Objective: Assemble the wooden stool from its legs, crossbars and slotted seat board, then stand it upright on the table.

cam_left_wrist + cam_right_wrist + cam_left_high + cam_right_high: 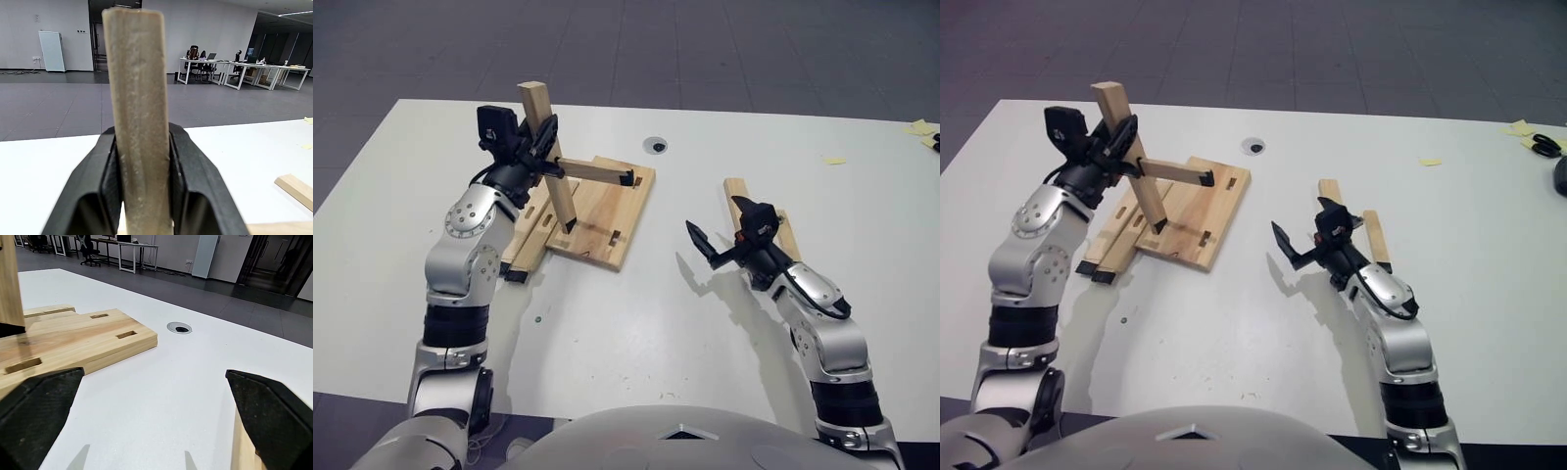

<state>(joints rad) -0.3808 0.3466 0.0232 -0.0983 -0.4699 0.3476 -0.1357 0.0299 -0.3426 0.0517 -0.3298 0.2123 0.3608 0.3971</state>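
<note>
You have a white table (636, 333) with a round grey cable grommet (655, 146) set in it near the far edge. A small yellow paper scrap (835, 160) lies far right, with more yellow notes (922, 127) at the right edge. Beyond is dark grey floor (705, 49); the room behind holds white desks (244, 73), office chairs (195, 54) and a white panel (51, 50) against the wall

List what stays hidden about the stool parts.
- Head views: whether the leg has its lower end in a slot of the seat board; too small to tell.
- Head views: right sticks, lower ends covered by the right arm.
- Head views: left sticks, partly under the left arm; count unclear.
</note>
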